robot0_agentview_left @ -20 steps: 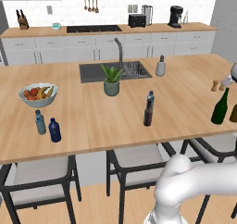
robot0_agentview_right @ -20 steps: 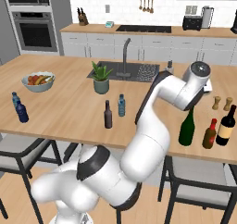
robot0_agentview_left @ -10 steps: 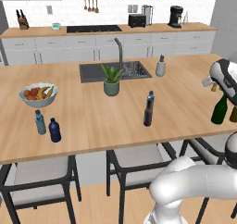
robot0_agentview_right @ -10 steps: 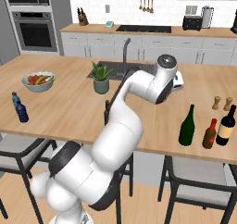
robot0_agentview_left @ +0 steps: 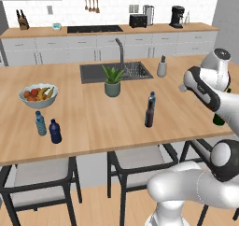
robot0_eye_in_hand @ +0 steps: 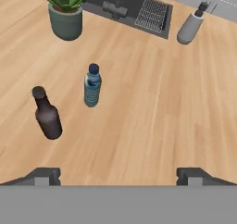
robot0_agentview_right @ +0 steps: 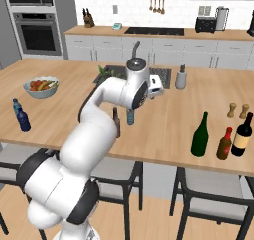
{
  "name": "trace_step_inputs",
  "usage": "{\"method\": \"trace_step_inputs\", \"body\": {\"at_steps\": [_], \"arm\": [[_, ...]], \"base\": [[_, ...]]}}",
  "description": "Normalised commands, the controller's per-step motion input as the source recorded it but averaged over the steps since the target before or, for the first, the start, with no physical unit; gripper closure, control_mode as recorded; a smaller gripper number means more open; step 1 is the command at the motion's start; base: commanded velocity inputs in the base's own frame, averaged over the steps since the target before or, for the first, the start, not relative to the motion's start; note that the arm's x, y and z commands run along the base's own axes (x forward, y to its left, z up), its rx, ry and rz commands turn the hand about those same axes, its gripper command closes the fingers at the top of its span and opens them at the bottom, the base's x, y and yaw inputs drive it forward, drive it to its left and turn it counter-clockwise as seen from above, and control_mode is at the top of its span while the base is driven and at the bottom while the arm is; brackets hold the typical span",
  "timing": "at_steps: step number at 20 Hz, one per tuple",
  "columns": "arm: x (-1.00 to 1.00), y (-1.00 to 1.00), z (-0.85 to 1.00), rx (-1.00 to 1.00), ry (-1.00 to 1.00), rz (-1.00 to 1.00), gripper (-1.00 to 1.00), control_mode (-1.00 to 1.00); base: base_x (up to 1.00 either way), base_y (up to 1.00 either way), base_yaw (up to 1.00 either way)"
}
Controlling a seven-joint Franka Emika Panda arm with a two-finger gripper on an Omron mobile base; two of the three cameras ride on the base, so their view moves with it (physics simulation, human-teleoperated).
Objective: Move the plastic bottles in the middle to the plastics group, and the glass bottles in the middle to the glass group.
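My gripper [robot0_eye_in_hand: 118, 174] hangs open and empty above the counter's middle; it shows too as the gripper [robot0_agentview_right: 157, 90] and the gripper [robot0_agentview_left: 185, 85]. Ahead of it and below stands the small pale-blue plastic bottle [robot0_eye_in_hand: 92, 86] with a blue cap, and beside that the slim dark brown glass bottle [robot0_eye_in_hand: 47, 114]. Both are upright and untouched. The tall green wine bottle [robot0_agentview_right: 200, 135] stands at the right by the glass group's amber-brown bottle [robot0_agentview_right: 224, 143]. The plastics group [robot0_agentview_left: 46, 127], one pale-blue and one navy bottle, is at the far left.
A potted plant [robot0_eye_in_hand: 67, 12], the sink [robot0_eye_in_hand: 134, 8] and a grey soap dispenser [robot0_eye_in_hand: 190, 25] lie beyond the middle bottles. A fruit bowl [robot0_agentview_left: 38, 95] sits near the plastics group. Wooden shakers [robot0_agentview_right: 237, 110] and a dark wine bottle [robot0_agentview_right: 242, 135] stand at the right. Stools line the near edge.
The arm has swung left, from over the bottles at the right end to above the counter's middle. The gripper stayed open. No bottle has moved.
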Motion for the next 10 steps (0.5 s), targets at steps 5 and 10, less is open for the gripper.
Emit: {"method": "trace_step_inputs", "body": {"at_steps": [5, 10], "arm": [[0.02, 1.0, 0.0, 0.0, 0.0, 0.0, -1.0, -1.0], [0.01, 0.99, 0.0, 0.11, 0.0, 0.0, -1.0, -1.0]], "base": [[0.0, 0.0, 0.0], [0.0, 0.0, 0.0]]}}
